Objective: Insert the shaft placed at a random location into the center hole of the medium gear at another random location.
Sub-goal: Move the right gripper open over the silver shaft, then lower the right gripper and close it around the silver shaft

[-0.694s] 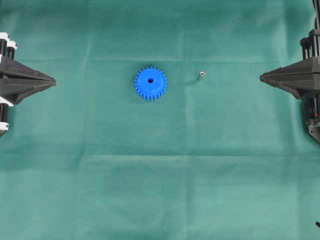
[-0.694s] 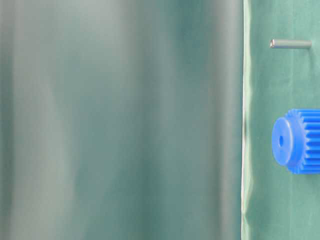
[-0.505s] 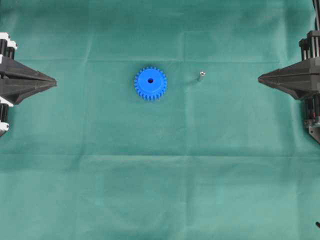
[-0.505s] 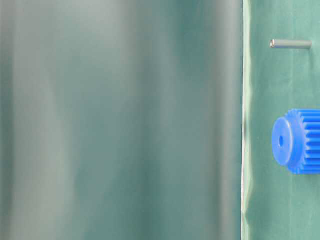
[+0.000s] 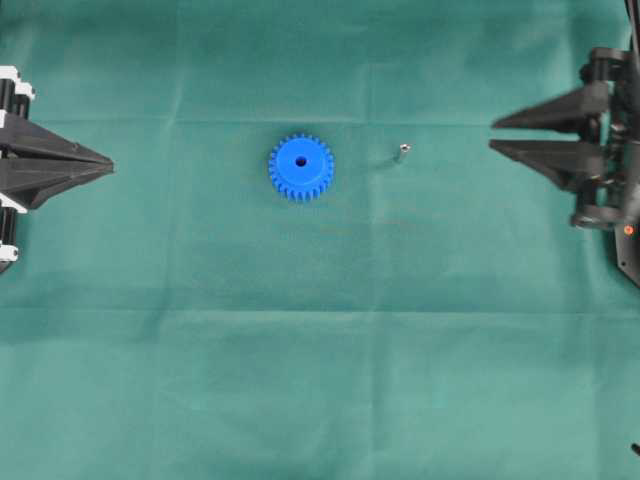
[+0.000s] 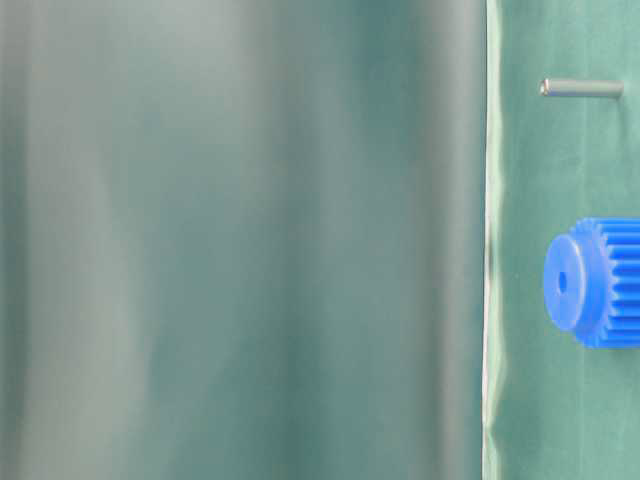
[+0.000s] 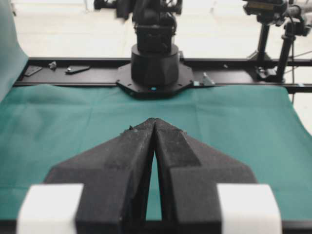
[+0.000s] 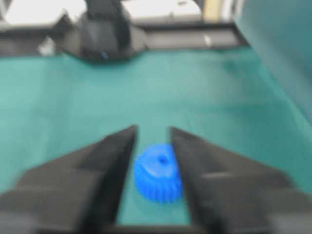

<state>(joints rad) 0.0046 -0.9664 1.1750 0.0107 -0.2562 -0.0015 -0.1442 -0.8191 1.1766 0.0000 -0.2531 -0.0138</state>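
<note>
We see the medium gear (image 5: 301,167) lying flat on the green cloth (image 5: 320,380) that covers the bench, a little toward the far edge and slightly toward the left side from the middle. The shaft (image 5: 403,152) stands upright on the cloth just toward the right side from the gear, apart from it and not touching.

Our right gripper (image 5: 494,135) reaches in from the right edge with its two black fingers spread and nothing between them; its tips point toward the shaft, which sits between the gripper and the gear, well apart from both. In the right wrist view, which is blurred, the gear (image 8: 158,172) shows in the gap between the spread fingers (image 8: 109,161), farther along the bench; we cannot make out the shaft there.

Our left gripper (image 5: 110,166) sits at the left edge, its fingers pressed together into a wedge, holding nothing, well apart from the gear. The left wrist view shows the same gripper (image 7: 154,121) with its dark, rough-faced fingers meeting at the tip.

The gear is bright blue plastic, round, with many small teeth around its rim and a raised hub. The center hole (image 5: 301,161) is small, round and dark. From table level the gear (image 6: 595,283) shows its hub and ribbed teeth, and the shaft (image 6: 581,88) reads as a slim, smooth, silvery-grey cylinder. The cloth is matte with faint fold creases.
</note>
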